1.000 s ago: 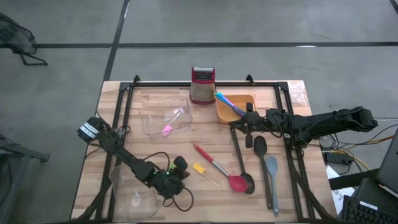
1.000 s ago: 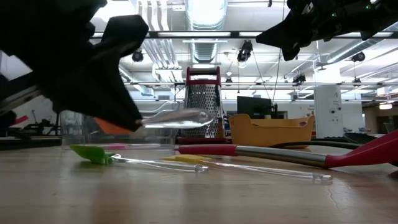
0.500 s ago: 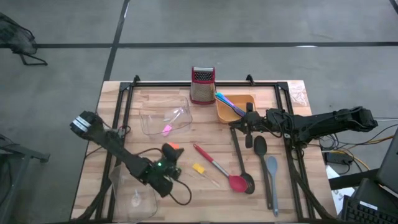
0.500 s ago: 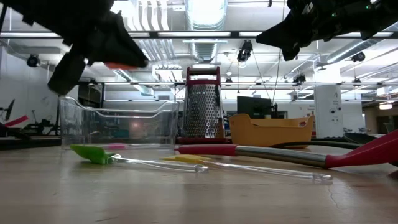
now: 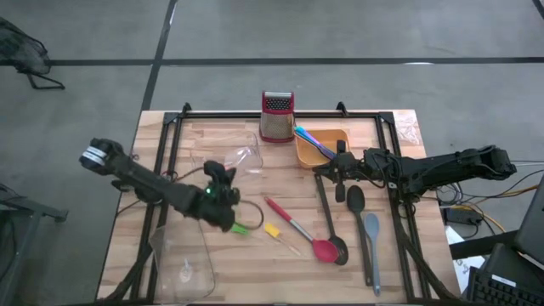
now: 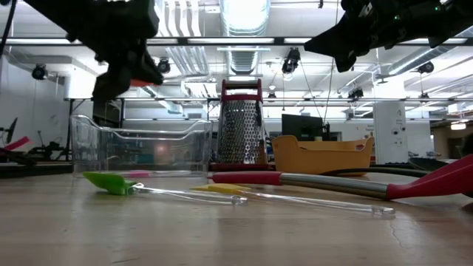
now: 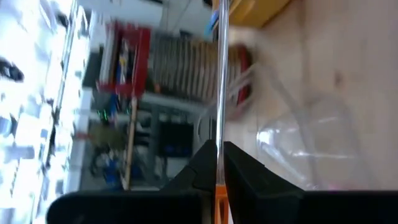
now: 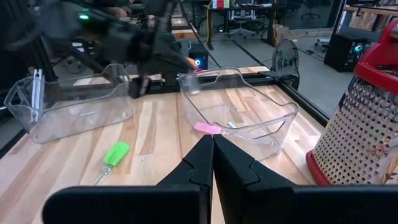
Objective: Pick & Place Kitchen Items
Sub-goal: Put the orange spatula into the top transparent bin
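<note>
My left gripper (image 5: 221,175) hangs over the near edge of a clear tub (image 5: 242,166), shut on a small spatula with an orange head (image 8: 188,60) and a clear handle (image 7: 222,74). A pink piece (image 8: 207,128) lies inside that tub. A green spatula (image 5: 240,228), a yellow piece (image 5: 272,230), a red spatula (image 5: 299,231), two black spoons (image 5: 355,200) and a grey spoon (image 5: 371,225) lie flat on the table. My right gripper (image 5: 338,167) hovers shut beside the orange tray (image 5: 331,136). My left gripper pinches the small spatula between its two fingers at the orange head end (image 7: 217,188). The fingers lie along it, and the clear handle sticks straight out past the fingertips. The gripper slants slightly down toward the far right. The spatula is lifted clear above the tub.
A steel grater (image 5: 276,116) with a red top stands at the far edge, next to the orange tray, which holds blue and purple sticks (image 5: 308,138). A second clear tub (image 5: 183,259) stands at the near left. Black frame rails (image 5: 170,136) run along the table's sides.
My left gripper has risen and gone from near the table's front edge toward the far edge, up to the clear tub, tipping from steeply down to nearly level. It has carried the orange-headed spatula higher. The green spatula that it hung over now shows on the table.
</note>
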{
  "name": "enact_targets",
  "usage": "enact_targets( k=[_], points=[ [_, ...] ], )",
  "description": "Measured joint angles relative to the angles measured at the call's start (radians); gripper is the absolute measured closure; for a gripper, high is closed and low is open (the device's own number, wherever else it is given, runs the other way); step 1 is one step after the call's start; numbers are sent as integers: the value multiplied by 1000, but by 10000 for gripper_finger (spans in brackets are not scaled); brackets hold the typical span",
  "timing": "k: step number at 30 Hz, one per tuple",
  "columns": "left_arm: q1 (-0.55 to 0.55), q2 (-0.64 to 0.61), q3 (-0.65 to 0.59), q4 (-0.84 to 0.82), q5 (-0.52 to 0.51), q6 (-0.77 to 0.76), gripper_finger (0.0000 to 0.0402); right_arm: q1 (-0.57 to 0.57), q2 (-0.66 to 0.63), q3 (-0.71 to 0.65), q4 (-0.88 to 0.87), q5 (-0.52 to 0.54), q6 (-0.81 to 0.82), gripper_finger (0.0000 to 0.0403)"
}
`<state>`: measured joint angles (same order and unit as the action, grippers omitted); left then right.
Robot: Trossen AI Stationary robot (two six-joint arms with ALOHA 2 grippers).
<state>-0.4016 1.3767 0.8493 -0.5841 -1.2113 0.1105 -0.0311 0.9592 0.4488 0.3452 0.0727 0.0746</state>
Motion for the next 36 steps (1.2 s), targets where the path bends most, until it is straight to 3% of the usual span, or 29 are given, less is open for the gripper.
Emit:
enact_targets(
  k=[5,13,15,21,36],
  points=[
    [125,-66,-62,-1,108,-68,380,0,0,0,0,0,0,394],
    [313,-96,-113,-1,282,-43,379,0,0,0,0,0,0,394],
    [350,-96,-118,-1,302,-41,379,0,0,0,0,0,-4,394],
    [416,-95,-119,0,488,-41,378,0,0,0,0,0,0,394],
    [419,-94,-119,43,487,-41,378,0,0,0,0,0,-2,394]
  ],
)
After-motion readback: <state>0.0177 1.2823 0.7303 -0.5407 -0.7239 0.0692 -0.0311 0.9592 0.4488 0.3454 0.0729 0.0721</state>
